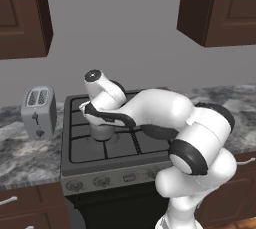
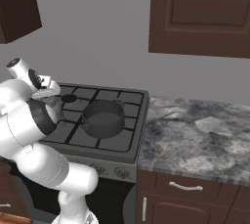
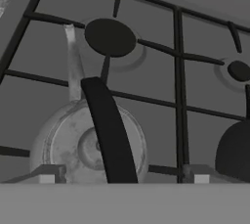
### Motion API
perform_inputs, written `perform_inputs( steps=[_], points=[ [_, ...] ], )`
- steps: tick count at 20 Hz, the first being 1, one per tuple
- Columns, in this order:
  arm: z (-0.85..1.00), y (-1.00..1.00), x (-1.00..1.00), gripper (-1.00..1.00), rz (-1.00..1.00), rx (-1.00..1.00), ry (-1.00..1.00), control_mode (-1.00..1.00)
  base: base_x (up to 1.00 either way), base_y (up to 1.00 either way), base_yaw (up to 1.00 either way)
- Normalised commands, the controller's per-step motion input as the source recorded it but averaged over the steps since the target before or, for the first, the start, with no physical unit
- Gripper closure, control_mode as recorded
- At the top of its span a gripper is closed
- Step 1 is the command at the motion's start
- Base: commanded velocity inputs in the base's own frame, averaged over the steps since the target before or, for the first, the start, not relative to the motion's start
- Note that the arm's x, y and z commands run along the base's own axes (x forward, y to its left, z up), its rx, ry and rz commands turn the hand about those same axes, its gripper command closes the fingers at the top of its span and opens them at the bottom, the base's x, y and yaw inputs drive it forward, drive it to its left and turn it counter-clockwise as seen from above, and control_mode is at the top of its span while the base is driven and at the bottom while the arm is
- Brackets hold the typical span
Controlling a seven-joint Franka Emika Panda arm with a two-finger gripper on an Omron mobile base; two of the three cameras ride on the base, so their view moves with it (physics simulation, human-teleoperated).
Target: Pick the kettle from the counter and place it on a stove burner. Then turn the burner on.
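Hand view: kettle (image 3: 73, 145) seen from above, silvery body, dark handle (image 3: 110, 130) arching across the lid. It sits on the stove grate (image 3: 178, 71) over a near burner. A free burner disc (image 3: 110, 37) lies beyond it, a smaller disc (image 3: 239, 70) further off to the side, and the edge of the pot (image 3: 237, 152) close by. Gripper (image 3: 119, 176): finger tips (image 3: 46, 174) stand wide apart on either side of the kettle, clamped on nothing.

Left base view: arm bent low over the near left part of the stove (image 1: 120, 165). Kettle (image 1: 101, 132) partly visible under the hand, resting on the grate. Toaster (image 1: 39, 112) on the counter (image 1: 25, 158) to the left. Knob row (image 1: 102, 180) along the stove front.

Right base view: pot (image 2: 102, 118) on the right part of the stove; bare counter (image 2: 195, 140) to the right.

Step in hand, as a judgement: placing looks complete, with the kettle down on a burner and the fingers apart around it. Remaining: turning the burner on.

Next move calls for: lifting the hand clear of the handle without tipping the kettle, dropping to the front panel, and choosing the knob that matches the near left burner. Which knob that is cannot be told from here.
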Motion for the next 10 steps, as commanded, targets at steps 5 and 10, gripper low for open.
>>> perform_inputs(
  steps=[5, 10],
  points=[
    [0.38, 0.0, -0.31, -1.0, 0.0, 0.0, -0.15, -1.0, 0.0, 0.0, 0.0],
    [0.29, 0.0, -0.77, -1.0, 0.0, 0.0, -0.21, -1.0, 0.0, 0.0, 0.0]
  ],
)
